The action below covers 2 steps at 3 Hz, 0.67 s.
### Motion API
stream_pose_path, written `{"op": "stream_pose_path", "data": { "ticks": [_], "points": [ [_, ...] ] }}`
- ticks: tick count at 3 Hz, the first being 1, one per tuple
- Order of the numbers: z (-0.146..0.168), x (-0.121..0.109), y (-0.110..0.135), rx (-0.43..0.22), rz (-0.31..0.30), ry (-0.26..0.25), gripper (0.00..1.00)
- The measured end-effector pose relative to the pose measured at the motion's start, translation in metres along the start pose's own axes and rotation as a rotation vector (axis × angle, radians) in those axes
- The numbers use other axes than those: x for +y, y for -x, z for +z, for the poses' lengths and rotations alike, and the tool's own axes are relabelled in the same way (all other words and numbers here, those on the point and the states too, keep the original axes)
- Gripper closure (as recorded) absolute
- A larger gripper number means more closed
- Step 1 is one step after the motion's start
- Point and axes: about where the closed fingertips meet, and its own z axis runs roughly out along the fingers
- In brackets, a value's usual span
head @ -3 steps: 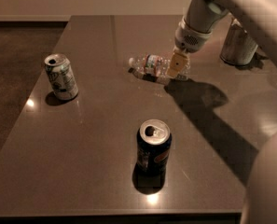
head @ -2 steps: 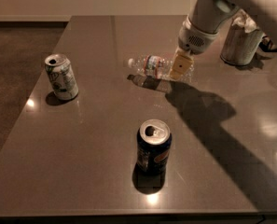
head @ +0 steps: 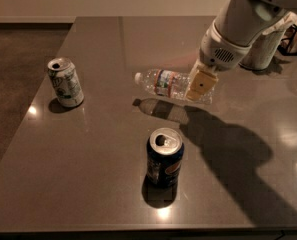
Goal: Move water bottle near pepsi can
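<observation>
My gripper (head: 200, 88) is clamped on the bottle (head: 164, 82), hanging beyond the pepsi can (head: 164, 159), so next I bring it down alongside.

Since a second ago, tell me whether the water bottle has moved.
Yes. The water bottle, in the gripper, has shifted slightly toward the pepsi can.
</observation>
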Motion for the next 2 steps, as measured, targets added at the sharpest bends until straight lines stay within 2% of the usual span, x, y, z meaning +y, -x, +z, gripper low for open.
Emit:
{"op": "stream_pose_path", "data": {
  "ticks": [2],
  "points": [
    [0.001,0.068,-0.011,-0.047,0.009,0.071,1.0]
  ]
}}
